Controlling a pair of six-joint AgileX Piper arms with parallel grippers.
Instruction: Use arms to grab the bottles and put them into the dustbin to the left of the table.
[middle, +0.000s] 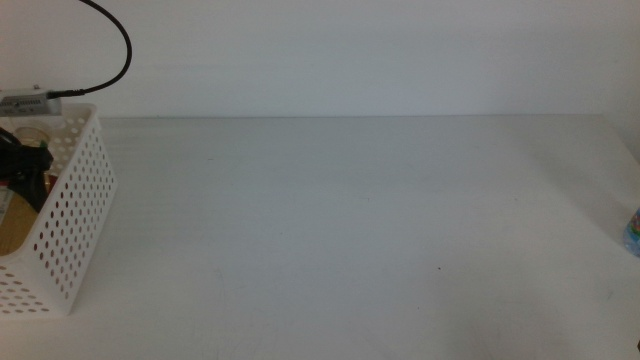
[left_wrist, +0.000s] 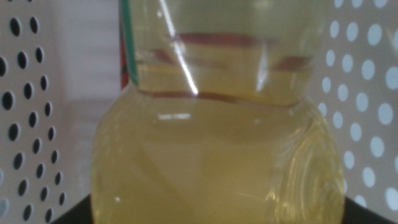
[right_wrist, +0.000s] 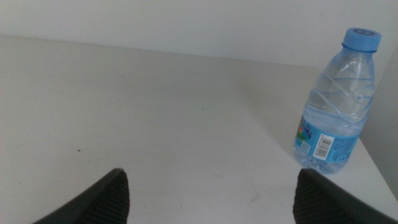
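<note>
The white perforated dustbin (middle: 75, 215) stands at the table's left edge. My left gripper (middle: 27, 168) is down inside it. In the left wrist view the pale-yellow juice bottle (left_wrist: 217, 143) fills the picture, with the bin's holed walls (left_wrist: 25, 112) on both sides. Only dark slivers of the jaws show beside the bottle, which sits between them as if held. A small clear blue-capped bottle (right_wrist: 336, 106) stands upright at the table's far right edge (middle: 632, 232). My right gripper (right_wrist: 208, 193) is open, low over the table, with that bottle ahead and off to one side.
A black cable (middle: 112, 45) loops above the dustbin against the back wall. The white table (middle: 340, 230) stretches bare between the dustbin and the blue-capped bottle. The table's right edge runs just beside that bottle.
</note>
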